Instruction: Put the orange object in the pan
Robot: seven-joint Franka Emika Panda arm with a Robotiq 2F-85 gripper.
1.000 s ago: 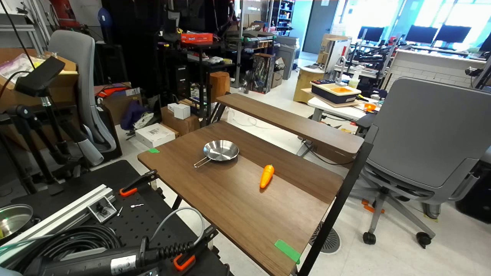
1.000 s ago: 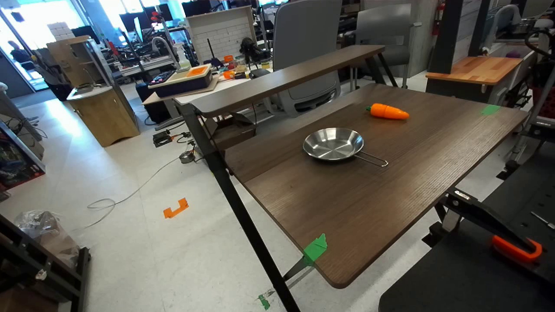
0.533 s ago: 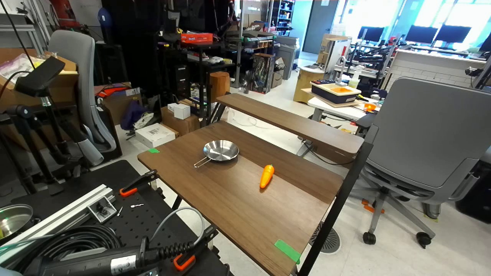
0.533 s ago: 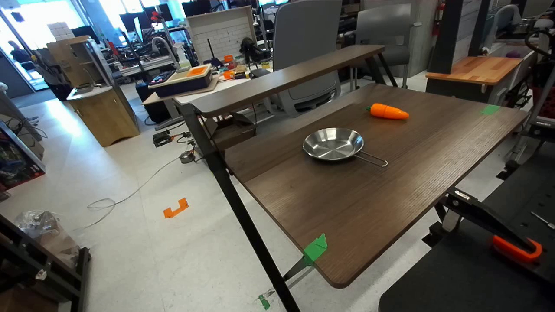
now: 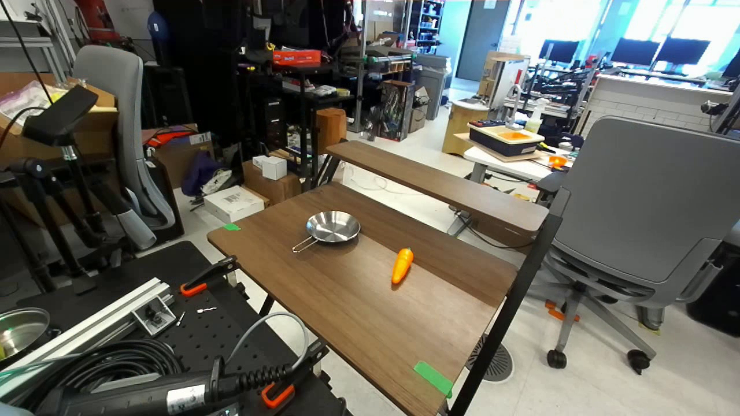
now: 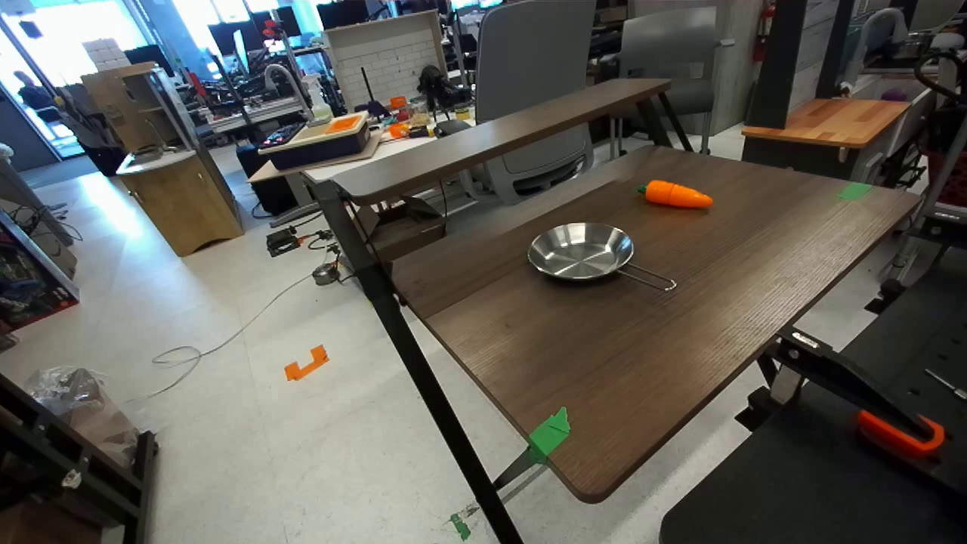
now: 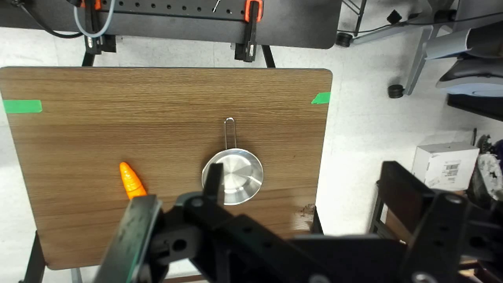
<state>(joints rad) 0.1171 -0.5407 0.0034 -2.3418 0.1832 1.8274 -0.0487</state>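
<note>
While the fingers [image 7: 404, 192] stand apart, holding nothing, the orange carrot [image 7: 132, 181] lies on the tabletop [image 7: 173, 137], left of the pan [image 7: 239, 175] in the wrist view; a sound grasp should straddle its middle crosswise, with release low over the pan.

The robot's gripper [image 7: 307, 181], in the wrist view, points down w/ jaws set wide apart. One dark finger [image 7: 213, 181] stands just left of ctr., its opp. well to the right, tips abt. level; jointed linkages [image 7: 251, 239] crowd the near foreground.
</note>
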